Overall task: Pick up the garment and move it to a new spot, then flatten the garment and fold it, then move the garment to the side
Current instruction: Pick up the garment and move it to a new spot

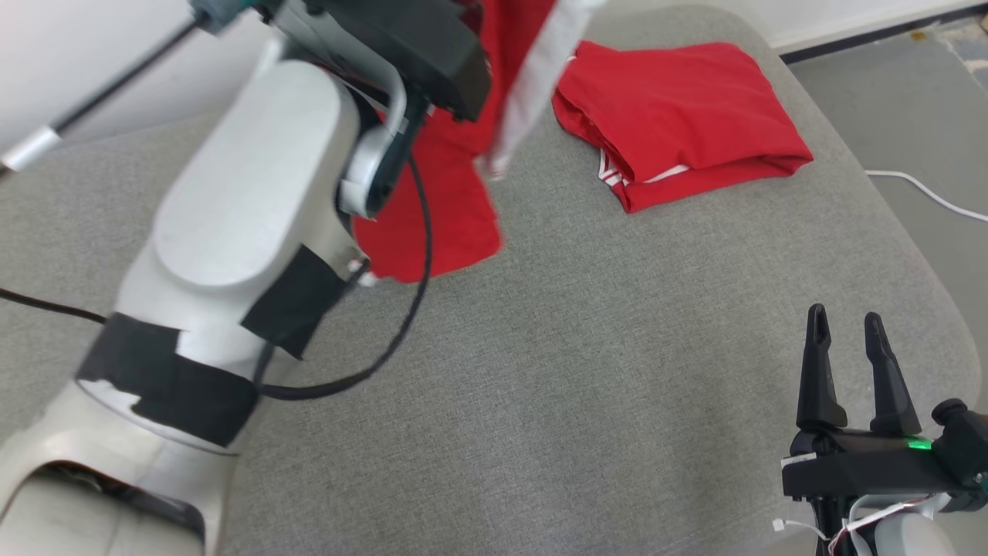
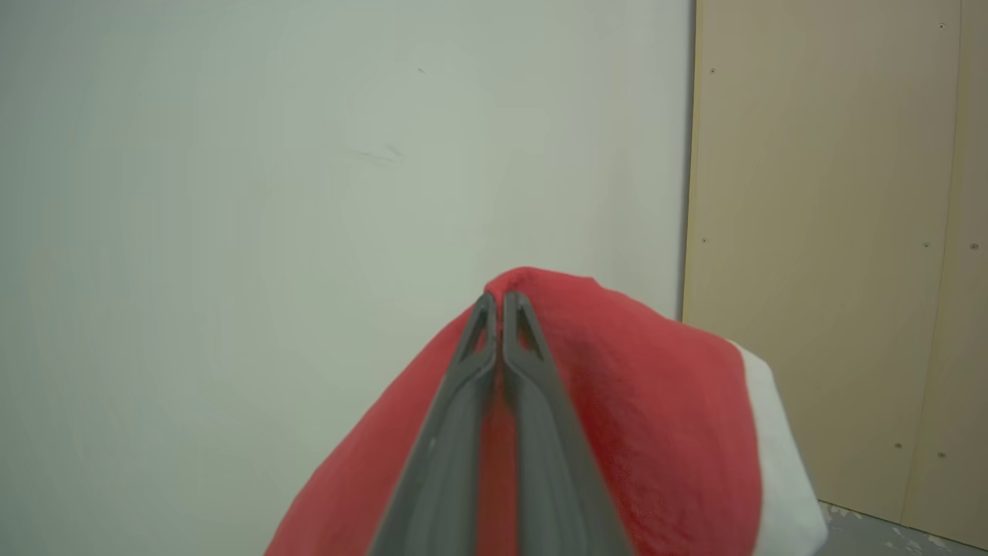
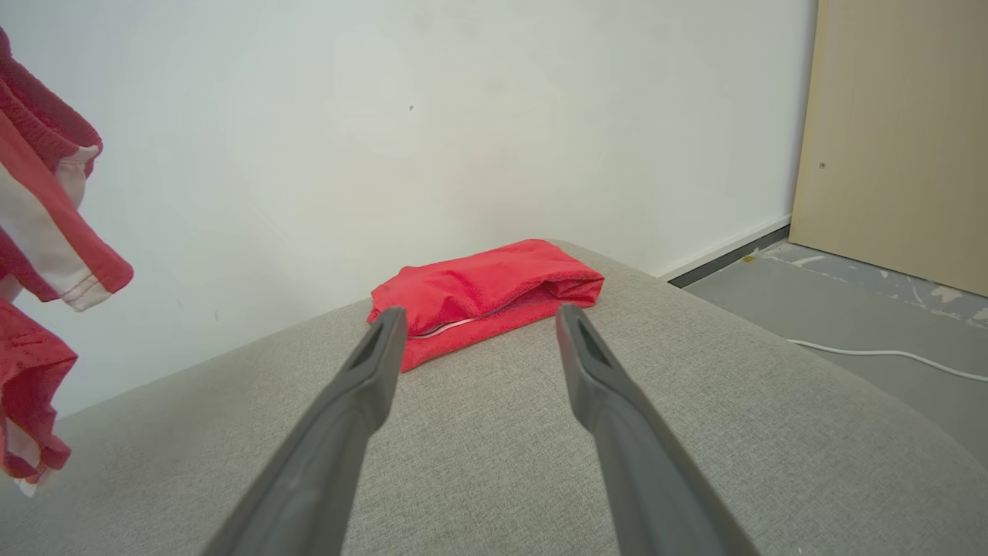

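The left gripper (image 2: 502, 305) is clenched on the garment (image 2: 656, 401), its two dark fingers pressed together with a ridge of red cloth pinched at their tips; the fabric drapes down on both sides of the fingers, and a white band shows along its right edge. In the head view the pale left arm (image 1: 247, 193) reaches up and away across the left of the scene, and the garment hangs from the top of the picture, lifted clear at its upper part, while its lower red end comes down near the grey cushioned surface (image 1: 579, 371) left of centre (whether it touches the cushion cannot be told, as the arm covers part of it). A folded red cloth (image 1: 679, 108) with thin white piping lies flat on the far right of the same surface, well apart from the hanging garment. The right gripper (image 1: 845, 320) is at the near right, released, its fingers spread with a clear gap and nothing between them, pointing toward the folded cloth. A white cable (image 1: 926, 193) runs over the grey floor (image 1: 888, 93) to the right of the cushion. Behind stand a pale wall (image 2: 231, 193) and a light wooden panel (image 2: 834, 232).
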